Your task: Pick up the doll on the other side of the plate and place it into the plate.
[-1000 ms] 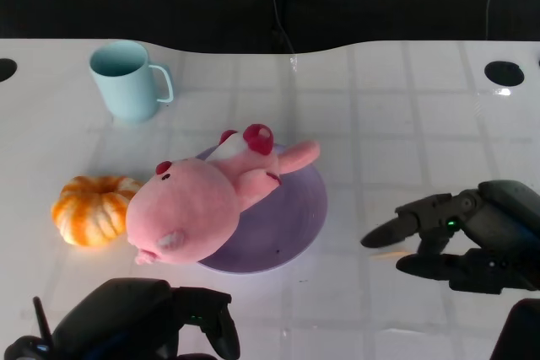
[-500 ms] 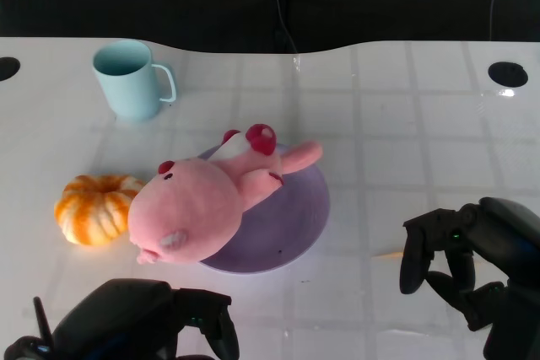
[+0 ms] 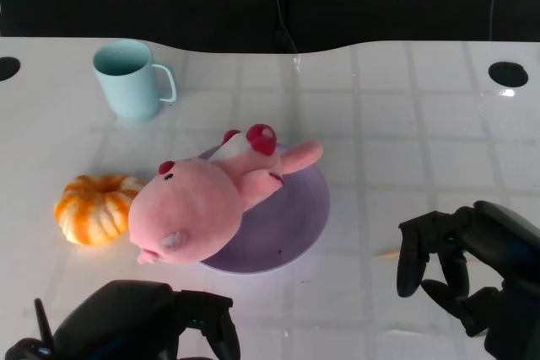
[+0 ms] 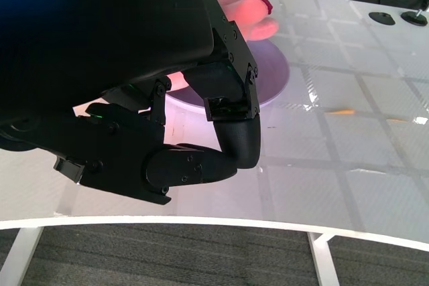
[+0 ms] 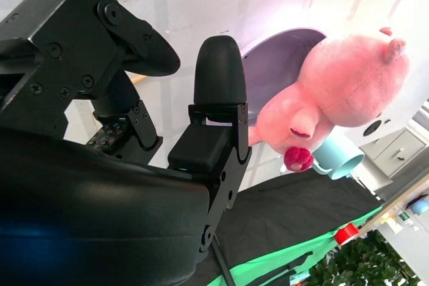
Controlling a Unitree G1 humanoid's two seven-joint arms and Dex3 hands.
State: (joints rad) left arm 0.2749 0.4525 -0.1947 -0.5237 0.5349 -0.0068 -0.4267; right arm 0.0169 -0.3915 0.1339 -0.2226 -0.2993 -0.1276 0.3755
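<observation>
A pink plush doll (image 3: 202, 204) lies on its side across the purple plate (image 3: 295, 217), its head hanging over the plate's near left rim. My left hand (image 3: 143, 326) hovers at the table's front edge just below the doll, fingers curled in and holding nothing. The left wrist view shows that hand (image 4: 174, 118) with the doll (image 4: 251, 15) and plate (image 4: 268, 78) beyond it. My right hand (image 3: 464, 267) hovers to the right of the plate, fingers bent down but apart, empty. In the right wrist view the doll (image 5: 335, 92) lies past the fingers (image 5: 218, 72).
A light blue cup (image 3: 126, 79) stands at the back left. A small orange pumpkin (image 3: 94, 208) sits beside the doll's head. Dark round holes (image 3: 508, 74) mark the table's far corners. White tabletop spreads right of the plate.
My right hand has drawn back toward the front edge, away from the plate, and its fingers have bent from stretched out to hanging down. Doll, plate and left hand stay put.
</observation>
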